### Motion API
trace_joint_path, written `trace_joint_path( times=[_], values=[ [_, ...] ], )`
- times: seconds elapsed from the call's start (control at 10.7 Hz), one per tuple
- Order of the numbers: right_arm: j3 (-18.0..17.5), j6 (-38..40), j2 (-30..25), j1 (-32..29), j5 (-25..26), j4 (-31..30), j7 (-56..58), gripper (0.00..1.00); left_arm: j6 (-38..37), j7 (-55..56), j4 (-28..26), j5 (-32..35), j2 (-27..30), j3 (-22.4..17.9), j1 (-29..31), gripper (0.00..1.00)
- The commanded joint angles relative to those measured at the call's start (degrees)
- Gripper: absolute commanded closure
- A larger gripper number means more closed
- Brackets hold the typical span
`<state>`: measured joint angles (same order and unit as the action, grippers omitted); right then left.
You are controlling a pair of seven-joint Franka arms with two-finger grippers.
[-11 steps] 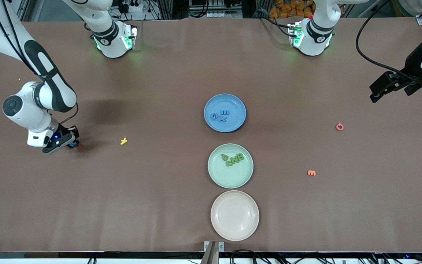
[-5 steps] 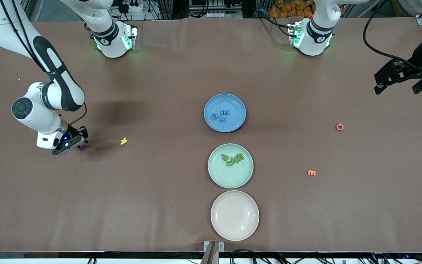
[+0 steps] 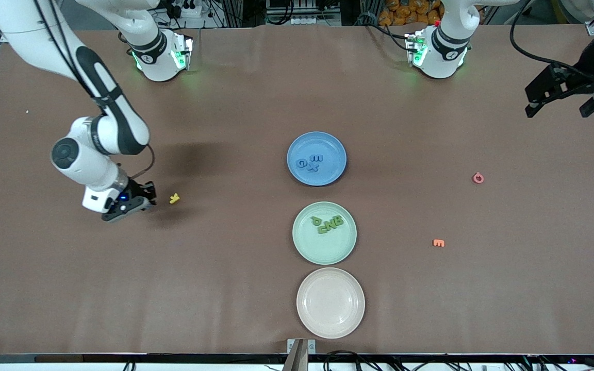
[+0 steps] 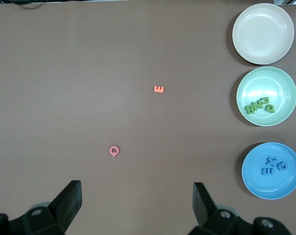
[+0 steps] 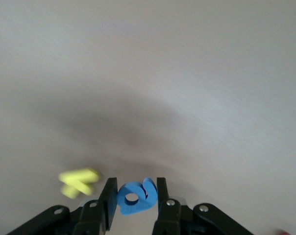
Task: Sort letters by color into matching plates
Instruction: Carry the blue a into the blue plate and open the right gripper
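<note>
A blue letter [image 5: 133, 198] is pinched between the fingers of my right gripper [image 5: 135, 196], which hangs just above the table [image 3: 145, 200] beside a yellow letter, toward the right arm's end. The blue plate [image 3: 330, 147] holds three blue letters [image 3: 311, 163]. Nearer the front camera, the mint green plate [image 3: 323, 250] holds several green letters [image 3: 328, 223]. My left gripper [image 3: 555, 95] waits high over the left arm's end of the table, open and empty [image 4: 136, 205]. Its wrist view shows the blue plate [image 4: 258, 183] and the green plate [image 4: 265, 83].
A yellow letter [image 3: 174, 198] lies on the table right by the right gripper [image 5: 78, 181]. A pink letter [image 3: 478, 178] and an orange E [image 3: 438, 242] lie toward the left arm's end. An empty cream plate [image 3: 330, 302] sits nearest the front camera.
My right gripper has travelled with the blue letter from beside a red letter toward the plates, reaching the yellow letter. The left gripper has drawn back a little toward its base.
</note>
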<state>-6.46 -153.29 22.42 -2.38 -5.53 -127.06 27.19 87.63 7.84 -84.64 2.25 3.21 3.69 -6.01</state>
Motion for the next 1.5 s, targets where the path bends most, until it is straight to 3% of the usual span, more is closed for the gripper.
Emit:
trace_joint_path(
  times=[0.0,0.66,0.94,1.22,1.31,1.41],
  values=[
    [0.3,3.7,-1.2,10.7,-4.6,3.6,-13.7,0.72,0.1,1.5,-2.9,-1.2,2.4,1.0,0.2,0.0],
    [0.4,5.7,2.1,34.3,-4.6,11.4,-47.3,0.72,3.2,1.5,-2.3,-3.8,-1.0,-0.2,1.3,0.0],
    [0.3,9.7,7.0,42.7,-4.4,19.8,-56.9,0.72,3.4,1.6,-3.4,-5.4,-0.8,-0.2,1.7,0.0],
    [0.3,14.5,12.4,46.7,-4.0,28.9,-61.2,0.72,3.3,0.7,-4.4,-4.7,0.9,-0.3,2.6,0.0],
    [0.3,14.4,13.4,47.5,-4.0,29.8,-61.3,0.68,3.3,0.7,-4.7,-4.7,1.1,-0.2,2.7,0.0],
    [0.4,14.4,13.5,47.5,-4.0,29.9,-61.2,0.36,3.4,0.7,-4.7,-4.6,1.0,-0.2,2.6,0.0]
  ],
)
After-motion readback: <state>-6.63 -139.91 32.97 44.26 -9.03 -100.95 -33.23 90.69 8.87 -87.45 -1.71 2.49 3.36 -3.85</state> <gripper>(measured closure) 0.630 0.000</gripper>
